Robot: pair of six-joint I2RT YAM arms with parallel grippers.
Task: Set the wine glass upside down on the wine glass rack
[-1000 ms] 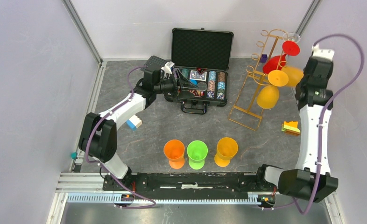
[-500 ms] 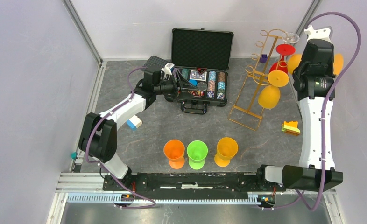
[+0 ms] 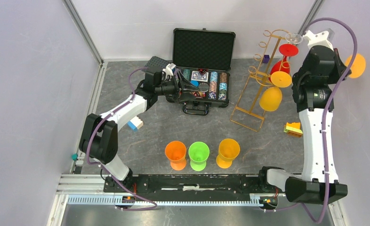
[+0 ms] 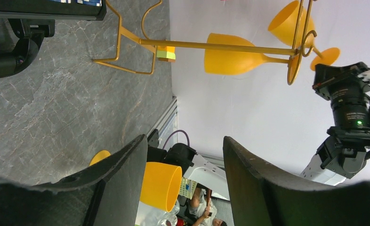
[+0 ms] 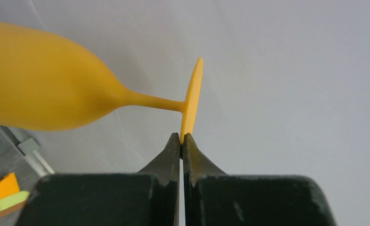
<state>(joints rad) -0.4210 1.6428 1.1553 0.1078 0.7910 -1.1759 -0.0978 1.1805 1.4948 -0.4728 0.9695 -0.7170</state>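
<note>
One right pincer [image 5: 180, 137] grips wine glass [image 5: 46, 80] foot edge.

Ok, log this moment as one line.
right gripper: shut on wine glass foot | glass: aloft, clear of rack, not hung | left gripper: open, empty, at poker chip case

Grey table [image 3: 155, 127]: poker case [image 3: 203, 47], wine glass rack [image 4: 183, 44], three goblets [image 3: 198, 153].
</note>
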